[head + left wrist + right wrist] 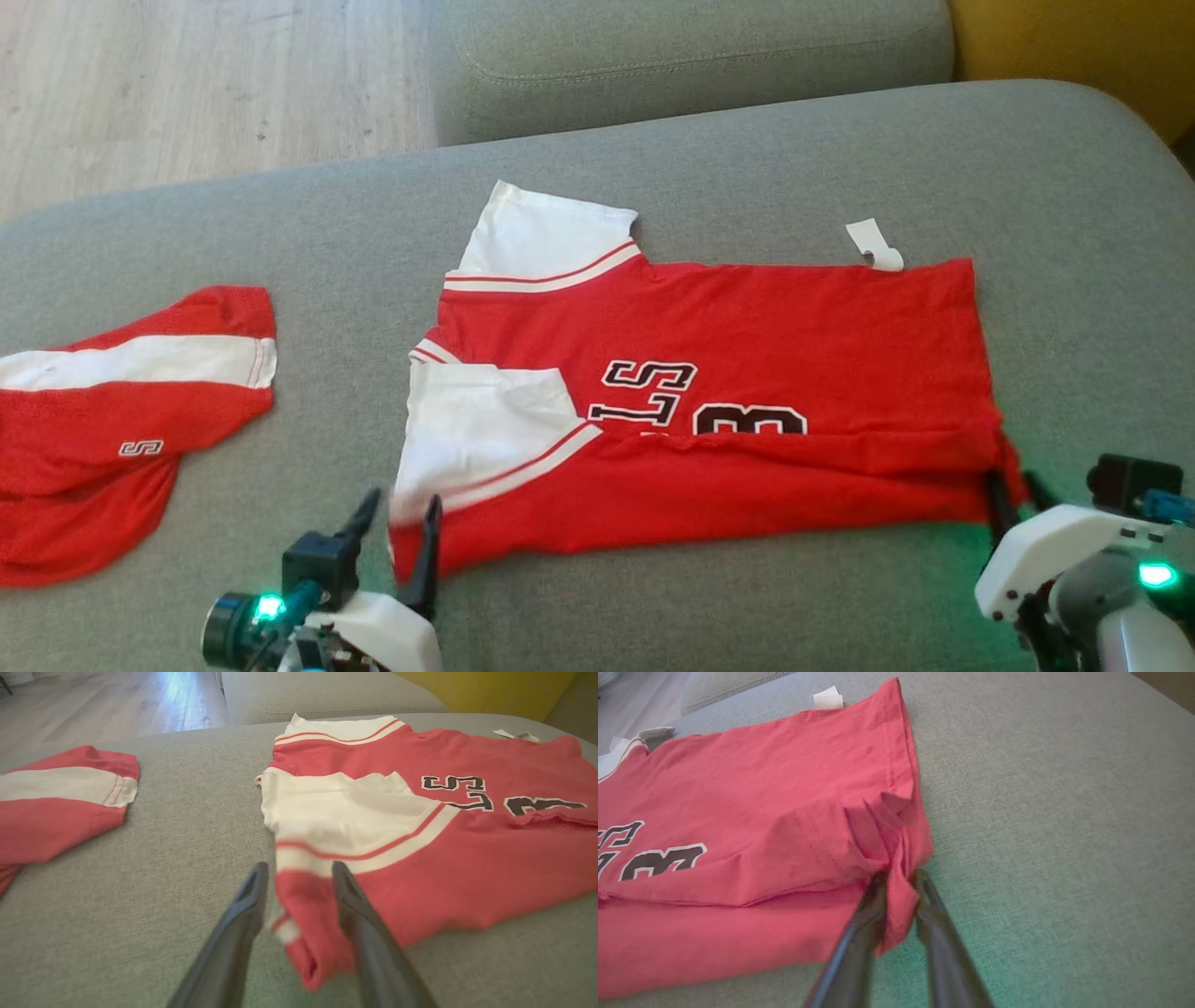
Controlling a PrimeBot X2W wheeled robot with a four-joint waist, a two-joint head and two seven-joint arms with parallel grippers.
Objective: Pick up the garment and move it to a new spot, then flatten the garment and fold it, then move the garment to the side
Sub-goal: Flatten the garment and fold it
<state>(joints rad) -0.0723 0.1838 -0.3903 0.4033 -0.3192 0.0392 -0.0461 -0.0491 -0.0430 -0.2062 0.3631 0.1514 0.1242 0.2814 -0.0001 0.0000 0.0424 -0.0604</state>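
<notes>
Garment (794, 345), a red jersey with white sleeves, lies spread flat mid-way across the grey cushion (747, 159), so the move and the flattening look done. 1 fold looks made: the near long edge is turned over onto the lettering. The left jaws stand spread astride the sleeve-end corner, with cloth loose between them. The right jaws sit narrow around the hem corner, and I cannot tell whether they pinch it. Further folding and the move aside remain.
</notes>
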